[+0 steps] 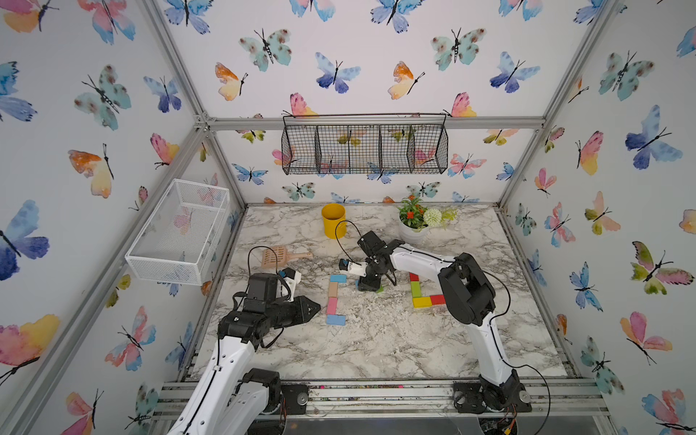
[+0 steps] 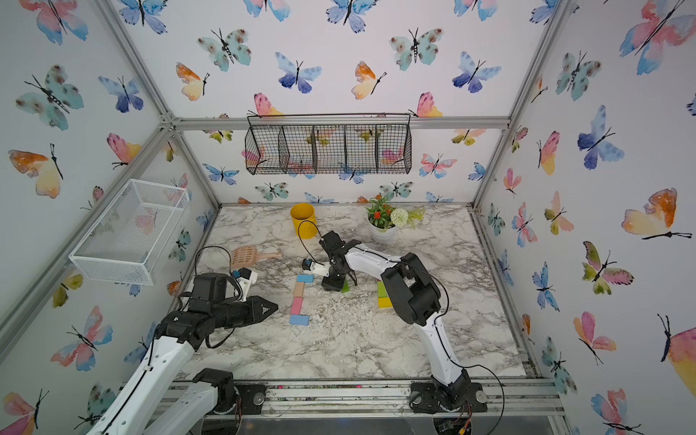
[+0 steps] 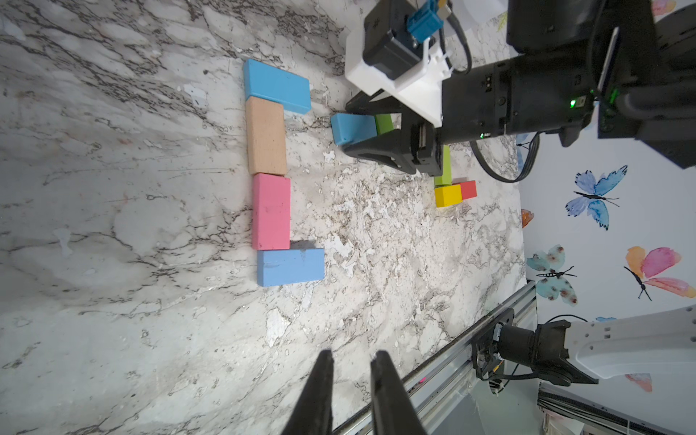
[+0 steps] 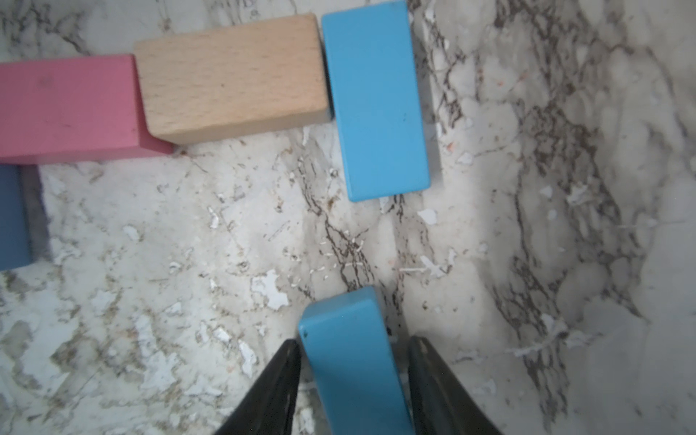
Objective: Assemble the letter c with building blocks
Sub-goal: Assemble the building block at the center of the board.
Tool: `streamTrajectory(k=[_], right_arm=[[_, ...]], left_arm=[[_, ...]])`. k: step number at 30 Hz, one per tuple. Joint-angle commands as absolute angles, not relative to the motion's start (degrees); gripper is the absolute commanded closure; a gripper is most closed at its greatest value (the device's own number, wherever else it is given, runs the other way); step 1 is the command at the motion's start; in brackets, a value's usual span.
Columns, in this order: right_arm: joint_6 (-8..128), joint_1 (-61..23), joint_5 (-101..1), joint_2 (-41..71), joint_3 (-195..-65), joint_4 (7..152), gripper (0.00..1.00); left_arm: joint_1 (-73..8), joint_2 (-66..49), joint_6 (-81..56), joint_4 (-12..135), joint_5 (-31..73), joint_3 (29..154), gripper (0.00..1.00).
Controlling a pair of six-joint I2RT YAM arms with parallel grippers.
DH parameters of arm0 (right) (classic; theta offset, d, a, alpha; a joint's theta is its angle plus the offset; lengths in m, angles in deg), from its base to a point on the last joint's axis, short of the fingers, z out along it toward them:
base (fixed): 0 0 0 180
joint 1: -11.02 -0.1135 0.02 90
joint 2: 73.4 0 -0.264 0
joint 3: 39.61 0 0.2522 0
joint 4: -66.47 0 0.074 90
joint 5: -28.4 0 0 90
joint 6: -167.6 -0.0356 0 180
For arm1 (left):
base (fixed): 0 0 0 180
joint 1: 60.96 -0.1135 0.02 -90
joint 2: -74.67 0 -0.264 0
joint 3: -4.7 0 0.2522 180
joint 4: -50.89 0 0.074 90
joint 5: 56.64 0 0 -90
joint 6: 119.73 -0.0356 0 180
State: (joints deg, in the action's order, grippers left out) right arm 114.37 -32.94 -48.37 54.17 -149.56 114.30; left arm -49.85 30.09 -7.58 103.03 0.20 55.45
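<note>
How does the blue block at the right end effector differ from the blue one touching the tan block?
The loose block sits between the fingers of the right end effector; the placed block stands free. The loose block lies apart, by a green block; the placed block abuts the tan block. Same light blue.

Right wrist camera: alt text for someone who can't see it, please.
The right gripper straddles the near light blue block, one jaw touching it, the other just off. Beyond, on the marble tabletop, a far light blue block sits crosswise against a tan block, which butts a pink block; a darker blue block shows at the frame's edge.
</note>
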Motion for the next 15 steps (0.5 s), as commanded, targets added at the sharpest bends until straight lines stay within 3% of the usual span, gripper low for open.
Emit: streamTrajectory(k=[1, 15], right_arm=[[115.57, -33.19, -50.16, 55.41, -148.3, 115.35, 0.54], [117.16, -33.19, -52.1, 54.56, -149.39, 114.7, 0.58]], left_arm=[[-49.63, 30.96, -7.42, 102.66, -0.91, 54.82, 0.78], [-49.63, 31.56, -7.65, 102.71, -1.61, 54.55, 0.78]])
